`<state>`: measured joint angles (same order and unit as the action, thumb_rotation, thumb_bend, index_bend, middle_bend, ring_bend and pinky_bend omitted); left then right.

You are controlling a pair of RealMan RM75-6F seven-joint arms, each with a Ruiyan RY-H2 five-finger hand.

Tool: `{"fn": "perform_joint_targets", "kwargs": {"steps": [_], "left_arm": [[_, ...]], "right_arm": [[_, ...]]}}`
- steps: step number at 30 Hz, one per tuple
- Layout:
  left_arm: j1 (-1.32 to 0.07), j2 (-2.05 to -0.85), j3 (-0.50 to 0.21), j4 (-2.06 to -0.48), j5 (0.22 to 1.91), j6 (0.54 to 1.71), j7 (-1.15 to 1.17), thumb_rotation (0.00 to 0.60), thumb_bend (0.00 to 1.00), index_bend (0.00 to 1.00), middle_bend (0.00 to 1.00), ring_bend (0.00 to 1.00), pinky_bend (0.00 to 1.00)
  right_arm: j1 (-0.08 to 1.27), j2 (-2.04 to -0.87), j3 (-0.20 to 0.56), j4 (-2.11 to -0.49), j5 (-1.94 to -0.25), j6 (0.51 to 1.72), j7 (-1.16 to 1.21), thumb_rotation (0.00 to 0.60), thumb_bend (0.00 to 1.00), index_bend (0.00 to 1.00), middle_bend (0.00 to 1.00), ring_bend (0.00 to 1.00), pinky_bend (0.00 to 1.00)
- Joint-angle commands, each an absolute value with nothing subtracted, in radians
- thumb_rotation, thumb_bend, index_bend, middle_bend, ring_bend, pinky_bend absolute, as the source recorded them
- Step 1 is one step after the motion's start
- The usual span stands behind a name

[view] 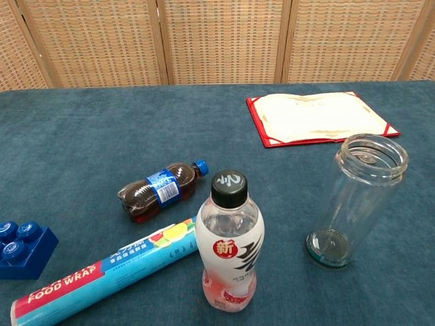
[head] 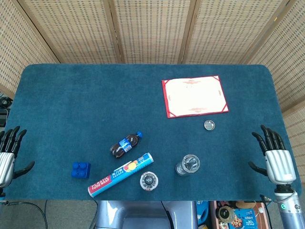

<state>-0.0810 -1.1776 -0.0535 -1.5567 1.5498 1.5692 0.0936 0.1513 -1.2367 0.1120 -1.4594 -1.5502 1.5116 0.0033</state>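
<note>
The left hand [head: 6, 153] is held at the left edge of the dark blue cloth-covered surface [head: 86, 100], fingers spread, grasping nothing; the blue toy brick [head: 81, 170] lies nearest, near the front edge. The right hand [head: 275, 157] is likewise released at the right edge, the small round metal lid [head: 209, 125] and the lidless clear glass jar [head: 188, 164] being nearest, well apart from it.

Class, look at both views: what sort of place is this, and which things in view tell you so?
Probably an indoor test or demonstration setup, not a home: a table covered in blue cloth, woven folding screens behind it, and unrelated items laid out apart, such as a cola bottle, a building block and an open glass jar.
</note>
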Motion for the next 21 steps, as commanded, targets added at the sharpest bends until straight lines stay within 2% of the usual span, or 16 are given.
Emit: {"fn": "perform_joint_targets", "kwargs": {"steps": [1, 7, 13, 21], "left_arm": [[-0.082, -1.179, -0.054, -1.556, 1.550, 1.569, 0.096, 0.600, 0.21, 0.00, 0.00, 0.00, 0.00], [-0.085, -1.182, -0.056, -1.554, 1.543, 1.561, 0.105, 0.600, 0.21, 0.00, 0.00, 0.00, 0.00], [-0.085, -1.183, -0.057, -1.553, 1.547, 1.565, 0.109, 0.600, 0.21, 0.00, 0.00, 0.00, 0.00], [-0.091, -1.188, -0.057, -1.547, 1.537, 1.548, 0.110, 0.600, 0.21, 0.00, 0.00, 0.00, 0.00]], "right_arm": [[0.200, -1.223, 0.147, -1.467, -1.542, 1.468, -0.007, 0.600, 0.14, 0.26, 0.00, 0.00, 0.20], [0.308, -1.197, 0.206, -1.502, -1.503, 1.343, -0.071, 0.600, 0.14, 0.33, 0.06, 0.00, 0.25], [0.446, -1.226, 0.253, -1.477, -1.421, 1.154, -0.158, 0.600, 0.15, 0.40, 0.12, 0.00, 0.29], [0.525, -1.288, 0.267, -1.421, -1.363, 1.066, -0.190, 0.600, 0.25, 0.48, 0.19, 0.05, 0.34]]}}
